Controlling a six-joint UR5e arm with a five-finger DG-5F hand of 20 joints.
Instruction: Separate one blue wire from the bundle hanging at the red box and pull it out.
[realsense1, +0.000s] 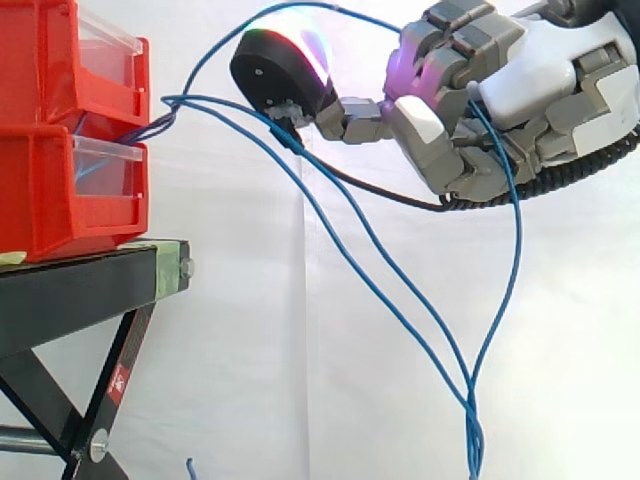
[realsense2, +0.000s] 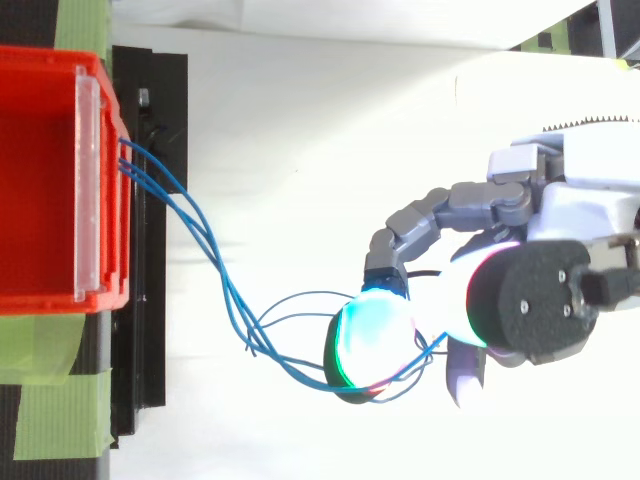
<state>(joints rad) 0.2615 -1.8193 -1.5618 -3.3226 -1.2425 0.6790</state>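
Several blue wires (realsense1: 170, 100) leave the gap between the two stacked red bins (realsense1: 45, 190) and run right toward my hand (realsense1: 535, 80). One wire arches high over the fingers, and the others sag low and hang down past the bottom of the side view. From above, the wires (realsense2: 195, 212) spread from the bin's front (realsense2: 100, 180) and loop around a glowing fingertip (realsense2: 372, 335). My hand (realsense2: 580, 215) is curled, with wire passing between that fingertip and the thumb and across the palm. How many strands it holds is hidden.
The bins sit on a black stand (realsense1: 70, 290) with crossed legs and green tape (realsense2: 60, 390) on its top. A white curtain hangs behind. Open room lies right of the stand, under my hand.
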